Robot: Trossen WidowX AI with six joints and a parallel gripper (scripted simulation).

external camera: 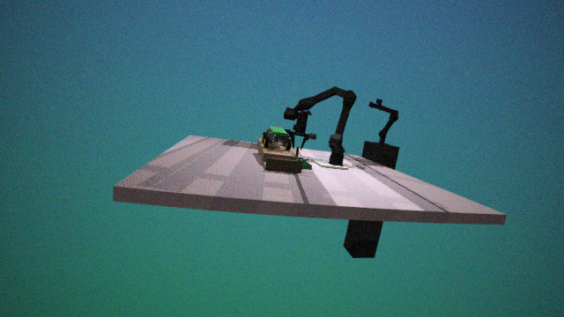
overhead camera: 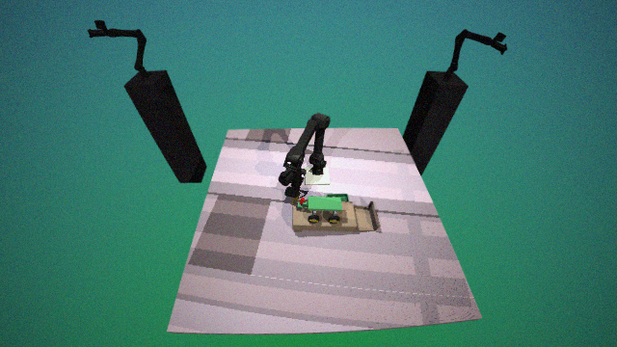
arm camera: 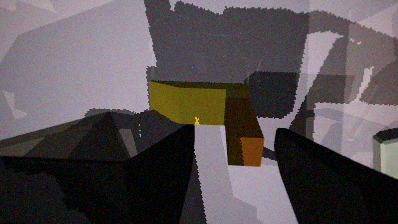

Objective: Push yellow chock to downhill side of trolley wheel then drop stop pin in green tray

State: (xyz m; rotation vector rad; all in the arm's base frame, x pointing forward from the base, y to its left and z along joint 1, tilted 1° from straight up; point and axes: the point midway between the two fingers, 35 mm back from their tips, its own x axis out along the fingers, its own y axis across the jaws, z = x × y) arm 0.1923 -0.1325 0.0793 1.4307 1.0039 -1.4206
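One yellow chock [overhead camera: 294, 200] [arm camera: 187, 105] is seen, its one orange handle [arm camera: 251, 151] pointed near six o'clock in the wrist view. The claw [overhead camera: 297, 196] [external camera: 298, 147] [arm camera: 234, 135] is opened partway; nothing is held.

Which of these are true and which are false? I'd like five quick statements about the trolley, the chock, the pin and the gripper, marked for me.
1. The trolley stands on the ramp. True.
2. The trolley's top is blue. False: it is green.
3. The gripper is shut tight on the chock. False: it is partly open and holds nothing.
4. The chock has an orange handle. True.
5. The pin already lies in the tray. False: its red head shows beside one end of the trolley.
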